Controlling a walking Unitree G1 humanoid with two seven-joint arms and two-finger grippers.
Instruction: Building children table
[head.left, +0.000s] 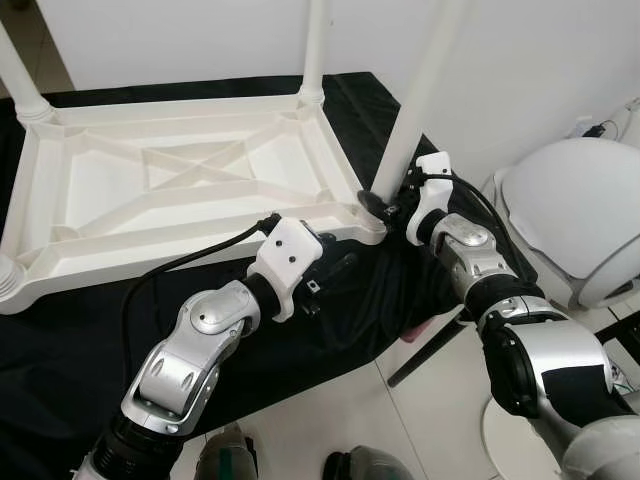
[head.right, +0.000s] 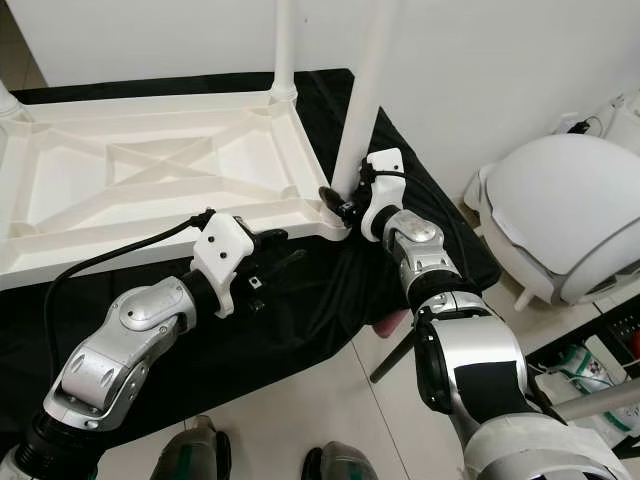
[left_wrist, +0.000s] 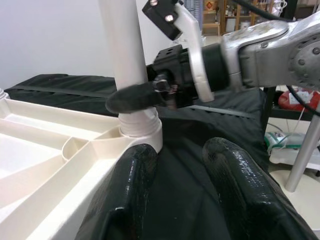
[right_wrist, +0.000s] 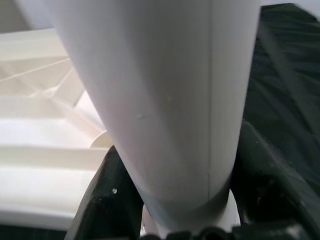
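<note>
- Upturned children's table top (head.left: 150, 200): cream-white plastic with moulded crossing ribs.
- Table leg (head.left: 420, 95): plain white.
- Cloth (head.left: 70, 340) under the table: black.
- Floor tiles (head.left: 330, 420): pale off-white.
- Right gripper (head.left: 375, 203) fingers: black; wrist housing white.
- Left gripper (head.left: 335, 272): black fingers, white housing, silver arm.
- Domed shell (head.left: 580, 215): white.

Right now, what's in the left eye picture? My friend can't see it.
The right gripper clamps the bottom of a white table leg at the corner of an upside-down white table lying on black cloth. The left gripper hovers open beside that corner.
</note>
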